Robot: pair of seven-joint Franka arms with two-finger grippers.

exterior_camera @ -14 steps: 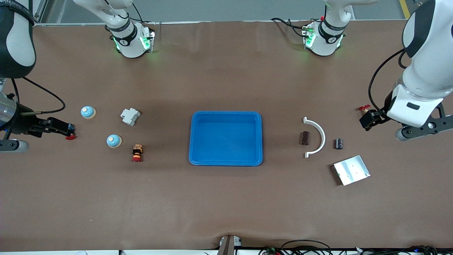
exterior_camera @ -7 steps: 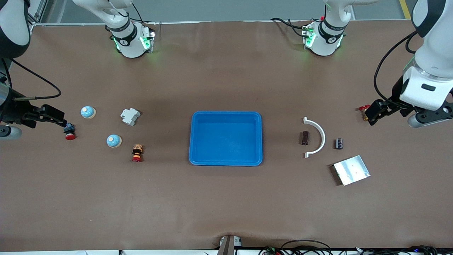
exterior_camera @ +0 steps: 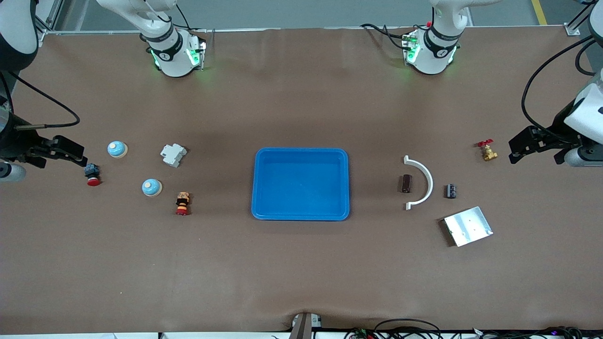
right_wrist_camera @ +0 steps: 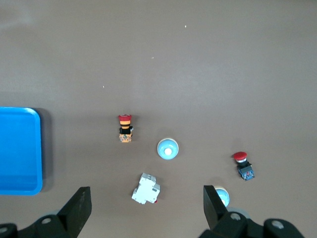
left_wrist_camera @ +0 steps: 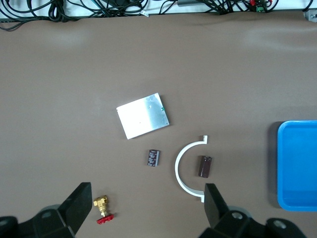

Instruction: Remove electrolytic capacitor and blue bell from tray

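Brown table (exterior_camera: 301, 273), one blue tray (exterior_camera: 301, 153), two bells (exterior_camera: 151, 187), two capacitors (exterior_camera: 405, 183), left tool (exterior_camera: 530, 146) and right tool (exterior_camera: 66, 149) both empty, spread wide

Glossy blue plastic tray (exterior_camera: 301, 153), matt brown table (exterior_camera: 301, 273), seemingly brushed-metal plate (exterior_camera: 468, 226).

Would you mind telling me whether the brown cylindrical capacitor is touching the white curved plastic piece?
Apart. The front view shows bare table between the brown cylindrical capacitor and the white curved plastic piece arcing around it; the left wrist view shows that gap too.
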